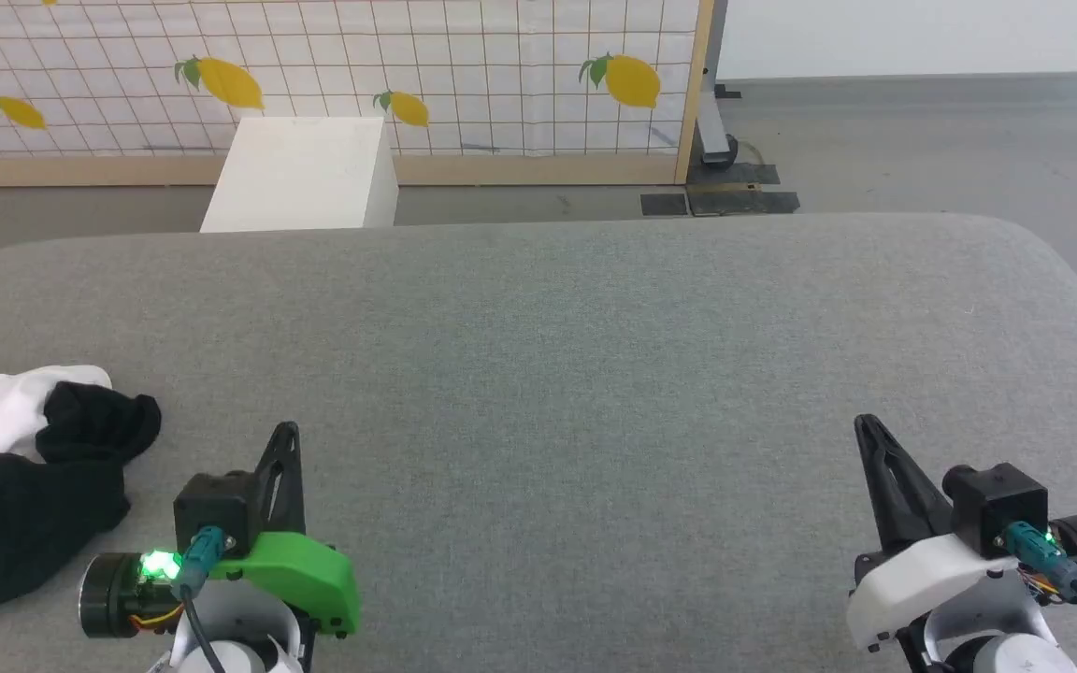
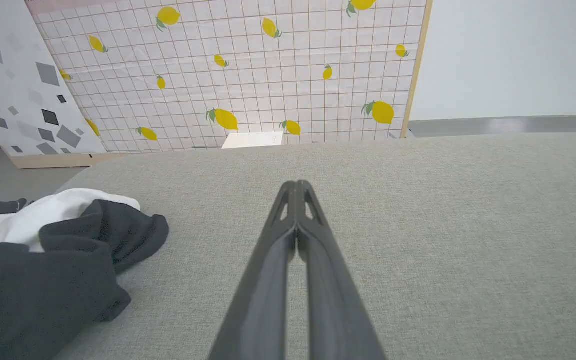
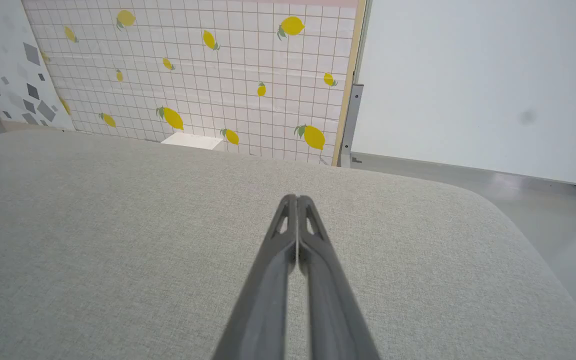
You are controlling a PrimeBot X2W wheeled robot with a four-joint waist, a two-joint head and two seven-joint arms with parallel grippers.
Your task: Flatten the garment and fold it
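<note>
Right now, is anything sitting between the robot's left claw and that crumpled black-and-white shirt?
Nothing visible does. Just grey padded surface lies between the shut left gripper and the garment, which sits crumpled to its left, untouched.

I'm getting bright, even, diffuse lighting; shadows are showing faint and soft; wrist views are bowing at the edges.

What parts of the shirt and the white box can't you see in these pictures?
- The garment, head view: its left part is cut off by the picture's edge, and its own crumpled folds hide its full shape.
- Right wrist view: a sliver of it at the left edge, the rest cut off.
- The white box, head view: its bottom is hidden behind the grey padded surface.
</note>
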